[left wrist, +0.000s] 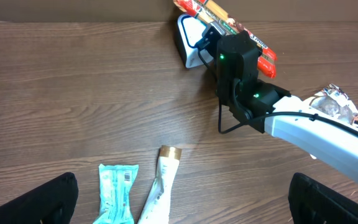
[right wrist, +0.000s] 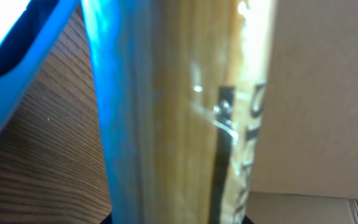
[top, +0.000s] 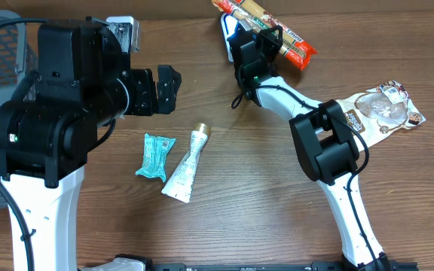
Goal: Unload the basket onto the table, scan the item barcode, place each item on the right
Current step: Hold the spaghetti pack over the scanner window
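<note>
Right gripper (top: pixel 261 44) clamped on packet (top: pixel 296 45) by scanner (top: pixel 227 30) at worktop's (top: pixel 262 218) far edge. Left gripper (top: pixel 172 89) spread wide, empty, towards left edge. Pouch (top: pixel 155 156) just beside tube (top: pixel 188 167), mid-worktop.

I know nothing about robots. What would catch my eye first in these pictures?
At the far edge of the table, the right claw grips a long orange packet over a white-and-blue scanner. Nearer the middle, a teal wrapper and a white tube lie side by side on the wood. The left claw hangs wide open close by, holding nothing.
</note>
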You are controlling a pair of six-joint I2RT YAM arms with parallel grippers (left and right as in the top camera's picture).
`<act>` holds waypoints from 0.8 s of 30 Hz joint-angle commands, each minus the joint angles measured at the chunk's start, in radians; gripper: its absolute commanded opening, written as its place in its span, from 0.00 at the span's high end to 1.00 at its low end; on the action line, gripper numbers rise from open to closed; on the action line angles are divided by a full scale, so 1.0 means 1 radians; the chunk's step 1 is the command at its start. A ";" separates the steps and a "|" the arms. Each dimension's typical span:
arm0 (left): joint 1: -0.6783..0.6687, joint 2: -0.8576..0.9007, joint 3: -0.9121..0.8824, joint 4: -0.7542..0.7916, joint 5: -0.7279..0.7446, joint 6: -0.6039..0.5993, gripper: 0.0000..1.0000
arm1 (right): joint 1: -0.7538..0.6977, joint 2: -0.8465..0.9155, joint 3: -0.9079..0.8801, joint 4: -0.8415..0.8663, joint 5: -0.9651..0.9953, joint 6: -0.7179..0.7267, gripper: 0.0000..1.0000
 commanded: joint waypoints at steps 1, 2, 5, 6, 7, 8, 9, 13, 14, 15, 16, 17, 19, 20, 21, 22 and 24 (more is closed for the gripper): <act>-0.001 0.003 0.006 0.003 0.007 0.023 0.00 | -0.002 -0.025 0.043 0.045 0.058 0.011 0.96; -0.001 0.003 0.006 0.004 0.006 0.022 0.01 | -0.002 -0.025 0.043 0.055 0.062 0.011 0.96; -0.001 0.003 0.006 0.003 0.007 0.022 0.01 | -0.002 -0.025 0.043 0.088 0.076 0.010 0.96; -0.001 0.003 0.006 0.003 0.007 0.022 0.00 | -0.002 -0.025 0.043 0.095 0.080 0.010 0.96; -0.001 0.003 0.006 0.003 0.006 0.023 0.01 | -0.002 -0.025 0.043 0.097 0.081 0.010 0.96; -0.001 0.003 0.006 0.003 0.007 0.022 0.00 | -0.002 -0.025 0.043 0.098 0.083 0.010 0.97; -0.001 0.003 0.006 0.003 0.007 0.023 0.00 | -0.002 -0.025 0.043 0.098 0.084 0.010 0.96; -0.001 0.003 0.006 0.004 0.006 0.022 0.01 | -0.001 -0.025 0.043 0.097 0.103 0.006 0.96; -0.001 0.003 0.006 0.004 0.006 0.022 0.00 | 0.000 -0.026 0.043 0.098 0.108 0.006 0.96; -0.001 0.003 0.006 0.004 0.006 0.023 0.00 | 0.001 -0.027 0.043 0.098 0.114 0.007 0.96; -0.001 0.003 0.006 0.003 0.007 0.022 0.01 | 0.003 -0.030 0.043 0.097 0.119 0.007 0.96; -0.001 0.003 0.006 0.004 0.006 0.022 0.00 | 0.005 -0.038 0.043 0.097 0.125 0.008 0.96; -0.001 0.003 0.006 0.003 0.006 0.022 0.00 | 0.005 -0.052 0.043 0.097 0.124 0.011 0.96; -0.001 0.003 0.006 0.004 0.007 0.022 0.00 | 0.005 -0.058 0.043 0.097 0.123 0.011 0.96; -0.001 0.003 0.006 0.003 0.007 0.022 0.00 | 0.005 -0.064 0.043 0.097 0.121 0.011 0.96; -0.001 0.003 0.006 0.004 0.007 0.022 0.00 | 0.005 -0.068 0.043 0.097 0.121 0.011 0.96; -0.001 0.003 0.006 0.004 0.007 0.022 0.00 | 0.005 -0.072 0.043 0.097 0.129 0.011 0.96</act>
